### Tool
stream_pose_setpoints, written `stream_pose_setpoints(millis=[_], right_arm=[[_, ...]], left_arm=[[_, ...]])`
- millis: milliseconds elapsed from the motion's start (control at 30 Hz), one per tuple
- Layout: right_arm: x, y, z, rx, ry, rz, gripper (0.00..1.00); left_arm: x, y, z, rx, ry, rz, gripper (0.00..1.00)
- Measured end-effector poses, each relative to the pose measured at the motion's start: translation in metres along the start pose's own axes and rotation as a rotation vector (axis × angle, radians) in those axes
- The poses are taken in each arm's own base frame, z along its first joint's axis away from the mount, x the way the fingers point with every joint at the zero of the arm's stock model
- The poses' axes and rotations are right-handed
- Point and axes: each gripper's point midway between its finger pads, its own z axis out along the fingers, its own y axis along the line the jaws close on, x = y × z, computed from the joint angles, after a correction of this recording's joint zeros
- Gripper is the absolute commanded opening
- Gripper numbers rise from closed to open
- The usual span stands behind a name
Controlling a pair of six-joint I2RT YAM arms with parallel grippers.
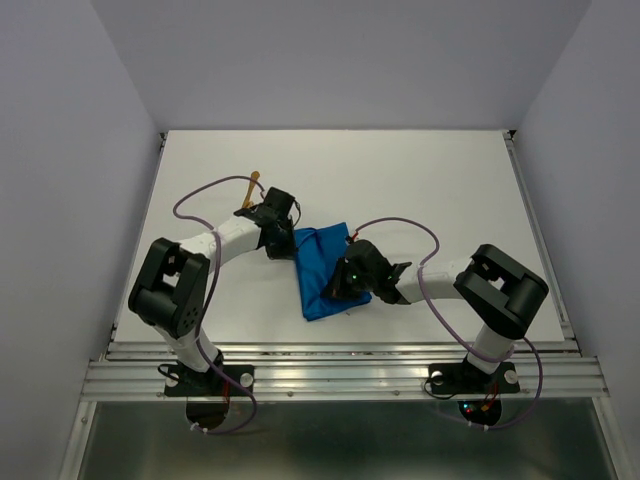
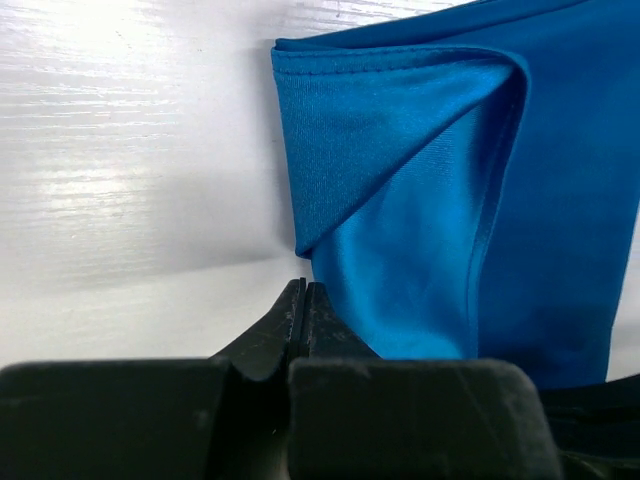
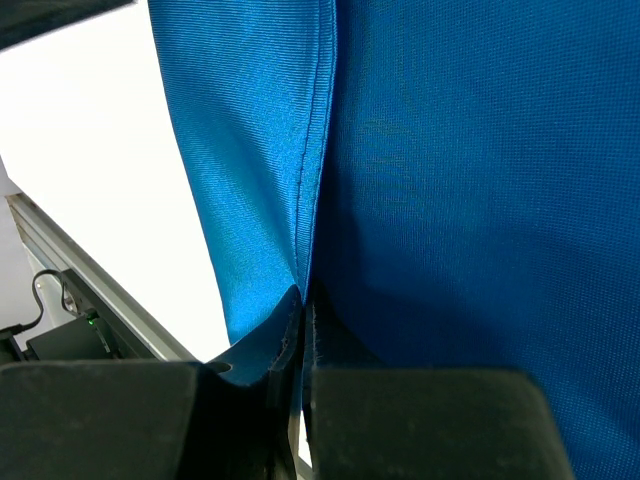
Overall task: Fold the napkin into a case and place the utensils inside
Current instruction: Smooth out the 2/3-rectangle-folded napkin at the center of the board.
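Observation:
The bright blue napkin (image 1: 318, 262) lies folded into a slanted oblong at the middle of the white table (image 1: 450, 180). In the left wrist view the napkin (image 2: 420, 180) shows a corner flap turned over. My left gripper (image 1: 283, 238) sits at its upper left corner. Its jaws (image 2: 303, 290) are shut, with the tips just off the cloth's edge and nothing between them. My right gripper (image 1: 338, 288) rests on the lower right part, shut (image 3: 303, 300) where the hem of the napkin (image 3: 480, 170) runs into its tips. One golden-orange utensil (image 1: 252, 186) pokes out beyond the left wrist, partly hidden by it.
A metal rail (image 1: 340, 375) runs along the near table edge, in front of both arm bases. Pale walls close in the table on the left, right and far sides. Purple cables loop over each arm.

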Motion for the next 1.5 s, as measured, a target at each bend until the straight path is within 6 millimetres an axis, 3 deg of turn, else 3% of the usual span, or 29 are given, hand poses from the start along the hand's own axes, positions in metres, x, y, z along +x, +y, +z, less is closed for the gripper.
stream_pose_setpoints(millis=[267,433,567,767,933,1067,1167,1333,1500], right_arm=[[0.0,0.0,0.0,0.001,0.001,0.0,0.01],[0.0,0.0,0.0,0.003,0.001,0.0,0.01],[0.0,0.0,0.0,0.003,0.002,0.0,0.01],[0.0,0.0,0.0,0.003,0.001,-0.003,0.01],[0.0,0.0,0.0,0.004,0.001,-0.003,0.01],[0.0,0.0,0.0,0.004,0.0,-0.003,0.01],[-0.001,0.0,0.0,0.004,0.0,-0.003,0.01],[-0.001,0.0,0.0,0.004,0.0,-0.003,0.01],[-0.001,0.0,0.0,0.004,0.0,-0.003,0.01]], left_arm=[[-0.006,-0.016,-0.019,0.041,-0.045,0.03,0.0],[0.009,-0.026,-0.005,0.046,-0.005,0.068,0.0],[0.022,-0.023,0.012,0.016,0.038,0.077,0.0],[0.02,-0.023,0.013,0.009,0.038,0.075,0.0],[-0.002,-0.037,-0.002,0.026,-0.001,0.079,0.0],[-0.04,-0.05,-0.022,0.054,-0.097,0.069,0.0],[-0.064,-0.046,-0.03,0.049,-0.149,0.042,0.0],[-0.081,-0.032,-0.023,0.008,-0.158,0.007,0.0],[-0.077,-0.032,-0.001,-0.01,-0.113,0.014,0.0]])
